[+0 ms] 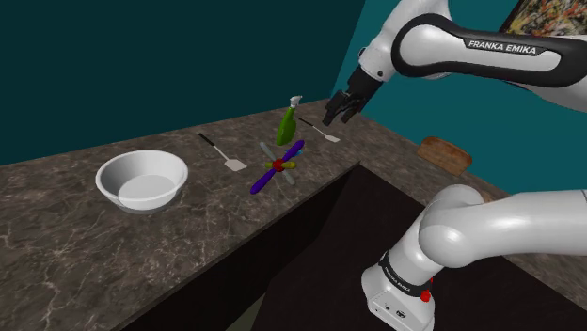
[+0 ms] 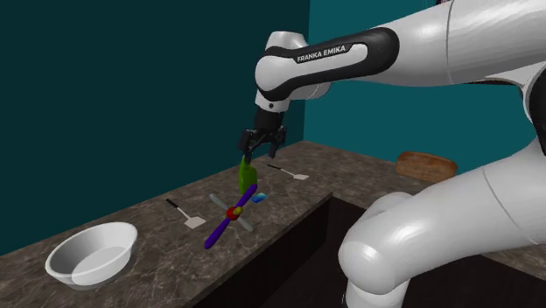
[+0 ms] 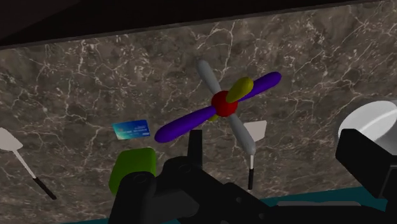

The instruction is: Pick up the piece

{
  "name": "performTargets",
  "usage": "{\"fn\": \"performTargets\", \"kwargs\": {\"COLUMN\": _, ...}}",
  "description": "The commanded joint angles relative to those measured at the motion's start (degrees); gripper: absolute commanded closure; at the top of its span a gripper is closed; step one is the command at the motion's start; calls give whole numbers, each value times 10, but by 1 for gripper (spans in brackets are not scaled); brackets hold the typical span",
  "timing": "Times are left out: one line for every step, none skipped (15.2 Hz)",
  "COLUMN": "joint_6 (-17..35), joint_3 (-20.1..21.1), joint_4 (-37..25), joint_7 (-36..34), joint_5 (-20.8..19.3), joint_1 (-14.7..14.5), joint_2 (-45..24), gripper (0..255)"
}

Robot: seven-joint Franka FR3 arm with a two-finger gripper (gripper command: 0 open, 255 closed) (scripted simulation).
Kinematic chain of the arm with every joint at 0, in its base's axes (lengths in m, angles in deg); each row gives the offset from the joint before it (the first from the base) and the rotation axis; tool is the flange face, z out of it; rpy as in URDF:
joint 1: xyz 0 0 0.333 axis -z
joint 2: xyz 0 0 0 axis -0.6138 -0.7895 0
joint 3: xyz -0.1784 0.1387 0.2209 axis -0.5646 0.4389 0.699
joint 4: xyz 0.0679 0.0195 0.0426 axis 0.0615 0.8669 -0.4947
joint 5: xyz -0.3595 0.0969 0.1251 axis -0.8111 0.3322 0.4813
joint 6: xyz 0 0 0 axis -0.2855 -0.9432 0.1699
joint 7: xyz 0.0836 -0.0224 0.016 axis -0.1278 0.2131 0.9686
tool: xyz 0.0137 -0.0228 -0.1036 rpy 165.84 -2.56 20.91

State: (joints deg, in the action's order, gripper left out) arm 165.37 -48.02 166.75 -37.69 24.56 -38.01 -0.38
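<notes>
- Dark veined stone forms the counter (image 1: 66, 235); the white arm (image 1: 489, 235) rises nearest, at the shoulder view's lower right.
- White bowl (image 1: 141, 179): upright on the counter at the shoulder view's left, well apart from the other things.
- Piece (image 1: 277, 166): purple, grey and yellow rods crossing at a red centre. It lies mid-counter, right of the bowl and near the front edge, with nothing touching it from above.
- Near spatula (image 1: 224, 153): flat on the counter, between the bowl and the piece and slightly farther back.
- Blue card (image 3: 130, 129): flat, near the piece, on the bottle's side.
- Green spray bottle (image 1: 287, 120): upright, just beyond the piece.
- Far spatula (image 1: 322, 132): flat, right of the bottle.
- Gripper (image 2: 263, 150): hangs in the air above the bottle and the far spatula, fingers spread apart with nothing between them.
- Brown loaf (image 1: 445, 153): far right; the teal wall (image 1: 141, 66) closes the scene.
</notes>
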Motion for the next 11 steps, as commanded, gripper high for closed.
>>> {"fn": "performTargets", "kwargs": {"joint_6": 58, "joint_3": -4, "joint_4": 27, "joint_7": -3, "joint_5": 5, "joint_1": 1, "joint_2": -18, "gripper": 0}}
{"fn": "performTargets", "kwargs": {"joint_6": 86, "joint_3": -4, "joint_4": 39, "joint_7": -5, "joint_5": 8, "joint_1": 1, "joint_2": -29, "gripper": 0}}
{"fn": "performTargets", "kwargs": {"joint_6": 116, "joint_3": -5, "joint_4": 50, "joint_7": -7, "joint_5": 11, "joint_1": 0, "joint_2": -42, "gripper": 0}}
{"fn": "performTargets", "kwargs": {"joint_6": 145, "joint_3": -6, "joint_4": 61, "joint_7": -9, "joint_5": 15, "joint_1": -1, "joint_2": -56, "gripper": 0}}
{"fn": "performTargets", "kwargs": {"joint_6": 175, "joint_3": -7, "joint_4": 69, "joint_7": -10, "joint_5": 19, "joint_1": -2, "joint_2": -72, "gripper": 0}}
{"fn": "performTargets", "kwargs": {"joint_6": 206, "joint_3": -9, "joint_4": 77, "joint_7": -11, "joint_5": 24, "joint_1": -4, "joint_2": -89, "gripper": 0}}
{"fn": "performTargets", "kwargs": {"joint_6": 236, "joint_3": -11, "joint_4": 84, "joint_7": -12, "joint_5": 29, "joint_1": -6, "joint_2": -108, "gripper": 0}}
{"fn": "performTargets", "kwargs": {"joint_6": 267, "joint_3": -13, "joint_4": 89, "joint_7": -12, "joint_5": 35, "joint_1": -9, "joint_2": -128, "gripper": 0}}
{"fn": "performTargets", "kwargs": {"joint_6": 298, "joint_3": -15, "joint_4": 93, "joint_7": -11, "joint_5": 41, "joint_1": -13, "joint_2": -149, "gripper": 0}}
{"fn": "performTargets", "kwargs": {"joint_6": 329, "joint_3": -18, "joint_4": 96, "joint_7": -10, "joint_5": 49, "joint_1": -18, "joint_2": -172, "gripper": 0}}
{"fn": "performTargets", "kwargs": {"joint_6": 359, "joint_3": -22, "joint_4": 97, "joint_7": -7, "joint_5": 58, "joint_1": -23, "joint_2": -196, "gripper": 0}}
